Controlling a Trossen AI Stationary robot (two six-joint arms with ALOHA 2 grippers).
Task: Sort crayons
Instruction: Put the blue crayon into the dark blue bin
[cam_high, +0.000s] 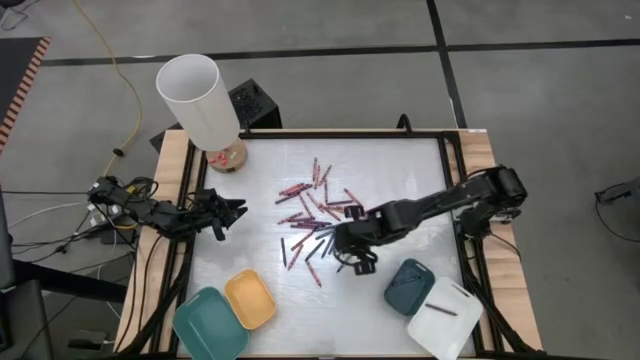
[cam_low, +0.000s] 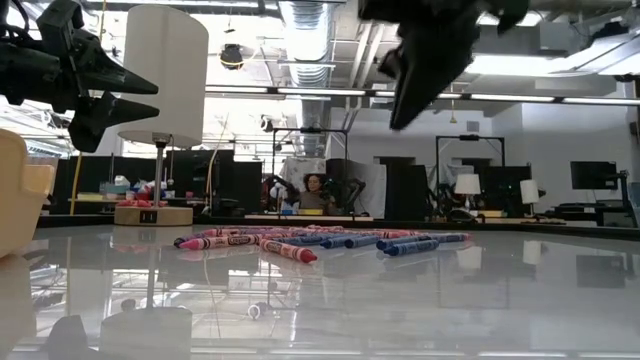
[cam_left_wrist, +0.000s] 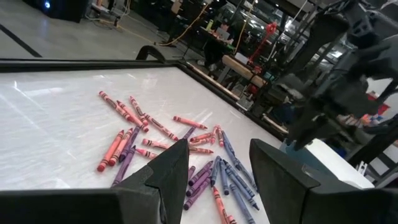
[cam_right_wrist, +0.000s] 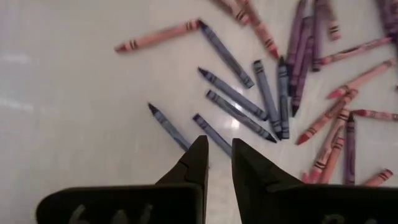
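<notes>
High view: crayons (cam_high: 318, 215), thin paper-wrapped sticks, lie scattered mid-table on the glossy white top; trays stand along the near side, a lamp at the back left corner. Right gripper (cam_high: 354, 262) hovers over the pile's near edge, fingers narrowly parted, empty. Left gripper (cam_high: 236, 210) waits at the left edge, fingers apart, empty.

Overhead camera looks straight down; low camera looks level across the table (cam_high: 400, 170); both share the crayons (cam_high: 315, 215).
</notes>
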